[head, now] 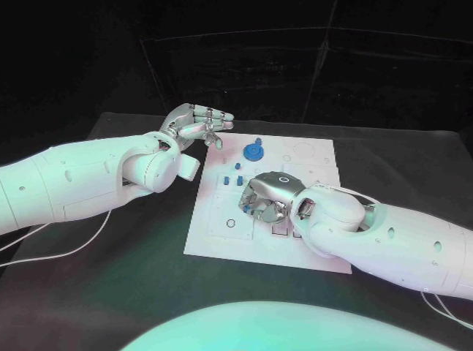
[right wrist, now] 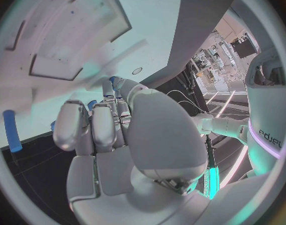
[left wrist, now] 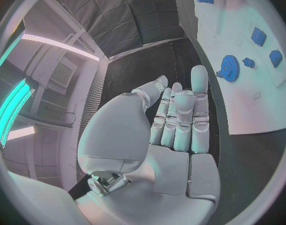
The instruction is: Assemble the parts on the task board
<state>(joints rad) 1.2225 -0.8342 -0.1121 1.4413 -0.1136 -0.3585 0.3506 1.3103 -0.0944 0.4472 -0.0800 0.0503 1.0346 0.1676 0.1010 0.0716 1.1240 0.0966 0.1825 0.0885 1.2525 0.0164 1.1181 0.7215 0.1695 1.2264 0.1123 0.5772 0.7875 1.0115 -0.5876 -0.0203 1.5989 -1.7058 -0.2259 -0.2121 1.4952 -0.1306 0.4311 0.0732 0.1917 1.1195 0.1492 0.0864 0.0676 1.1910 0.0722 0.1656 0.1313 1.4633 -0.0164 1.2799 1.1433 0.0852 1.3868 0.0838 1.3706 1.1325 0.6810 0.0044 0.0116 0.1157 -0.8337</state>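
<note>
Fingers of the right hand (head: 266,199) curl over the board (head: 310,150), maybe pinching a part; it could slip. Left hand (head: 199,123) hangs empty, fingers apart.

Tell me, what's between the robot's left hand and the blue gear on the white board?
Nothing. In the head view, only bare white task board separates the left hand from the blue gear.

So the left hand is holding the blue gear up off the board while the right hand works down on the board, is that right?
Not quite. The left hand holds nothing: the left wrist view shows its fingers bare, and the blue gear lies on the task board. The right hand is indeed down on the board, as the head view shows.
</note>
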